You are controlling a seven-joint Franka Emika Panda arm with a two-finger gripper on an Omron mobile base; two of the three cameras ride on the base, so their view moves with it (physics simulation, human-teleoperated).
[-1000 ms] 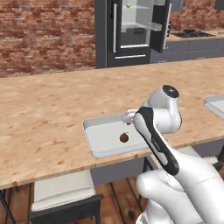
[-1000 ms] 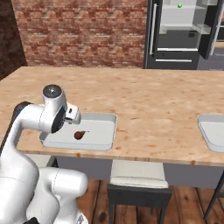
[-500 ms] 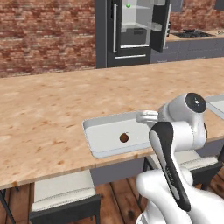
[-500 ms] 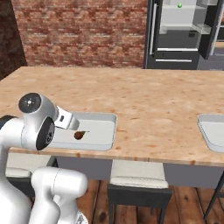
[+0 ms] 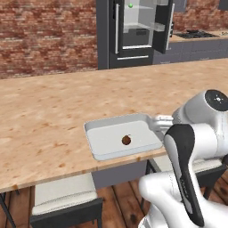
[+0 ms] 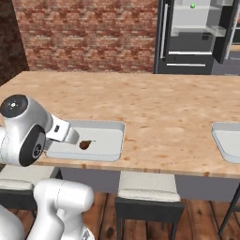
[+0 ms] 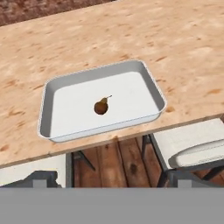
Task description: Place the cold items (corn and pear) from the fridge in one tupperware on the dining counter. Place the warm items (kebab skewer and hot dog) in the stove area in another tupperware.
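On the near edge of the dining counter (image 5: 49,116), a long light wood-grain top, sits a shallow pale grey tupperware tray (image 5: 107,151) with rounded corners and a raised rim. Lying on its flat white floor, roughly at the middle, is the pear (image 7: 101,106), a tiny dark reddish-brown fruit with a thin stem, apart from every wall of the tray. From the right base view the same tray (image 6: 110,126) holds the pear (image 6: 85,144) just beside the robot's white wrist, and a second tray (image 6: 220,138) of the same kind rests well apart on the counter, cut off by the picture's right edge, with what can be seen of its floor bare. The robot's gripper is pulled back off the counter edge on the tray's near side; its fingertips cannot be made out, but the claw stands spread wide and holds nothing. Under the counter overhang stand pale cushioned stools (image 6: 147,190) on a reddish wood plank floor. Behind the counter rises a red brick wall (image 5: 44,33), and beside it the tall dark grey fridge (image 5: 140,31) stands with its doors open, showing a white interior and clear shelves, with a small green item on an upper shelf, too small to identify. To the right of the fridge are dark grey cabinets carrying a stovetop (image 5: 196,34).
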